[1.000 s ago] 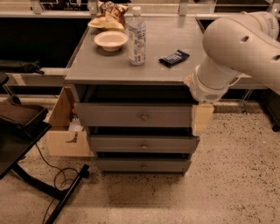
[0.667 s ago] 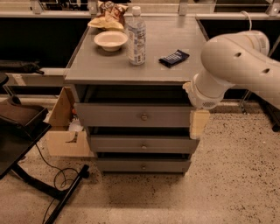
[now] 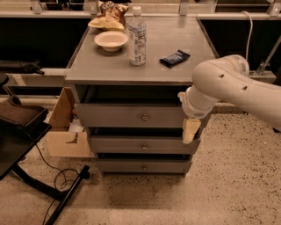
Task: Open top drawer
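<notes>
The top drawer (image 3: 127,116) is the widest grey front just under the tabletop, with a small round metal knob (image 3: 144,117) at its centre. A dark gap shows above it. Two narrower grey drawers (image 3: 142,145) sit below. My gripper (image 3: 191,130) hangs pale and cream-coloured from the white arm (image 3: 228,83) at the right end of the top drawer's front, well to the right of the knob. It overlaps the cabinet's right edge and holds nothing that I can see.
On the grey cabinet top (image 3: 175,72) stand a white bowl (image 3: 111,40), a clear water bottle (image 3: 137,37), a dark snack bar (image 3: 174,58) and chip bags (image 3: 109,13). A cardboard box (image 3: 66,132) sits on the floor to the left, beside a black stand (image 3: 26,127) with cables.
My gripper and forearm have moved a little left and down, closer to the right end of the top drawer's front. The drawers have not moved.
</notes>
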Tool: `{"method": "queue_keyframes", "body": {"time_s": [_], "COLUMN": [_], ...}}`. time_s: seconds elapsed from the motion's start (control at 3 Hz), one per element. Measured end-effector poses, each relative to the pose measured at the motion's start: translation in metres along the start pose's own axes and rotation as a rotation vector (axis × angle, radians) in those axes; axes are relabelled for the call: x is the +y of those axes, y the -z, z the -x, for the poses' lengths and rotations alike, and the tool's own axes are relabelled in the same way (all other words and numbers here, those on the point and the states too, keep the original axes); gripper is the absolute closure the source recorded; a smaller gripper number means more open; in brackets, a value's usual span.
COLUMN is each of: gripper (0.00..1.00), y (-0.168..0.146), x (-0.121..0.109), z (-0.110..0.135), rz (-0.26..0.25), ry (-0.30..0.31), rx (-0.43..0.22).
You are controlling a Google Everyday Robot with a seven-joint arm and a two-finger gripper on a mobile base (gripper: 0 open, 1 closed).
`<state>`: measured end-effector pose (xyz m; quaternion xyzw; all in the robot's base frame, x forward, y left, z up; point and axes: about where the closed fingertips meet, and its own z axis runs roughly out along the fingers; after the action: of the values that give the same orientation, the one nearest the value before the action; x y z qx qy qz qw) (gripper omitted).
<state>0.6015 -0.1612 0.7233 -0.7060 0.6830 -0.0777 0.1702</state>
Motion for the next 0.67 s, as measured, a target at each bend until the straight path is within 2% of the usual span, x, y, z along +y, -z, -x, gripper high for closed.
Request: {"method": "queue_keyframes", "body": {"time_s": [0.67], "gripper": [0.0], "y": [-0.06], "x": [-0.029], "z": [0.007], "rz": [0.041], "ry": [-0.025], "rx": [0.015]}}
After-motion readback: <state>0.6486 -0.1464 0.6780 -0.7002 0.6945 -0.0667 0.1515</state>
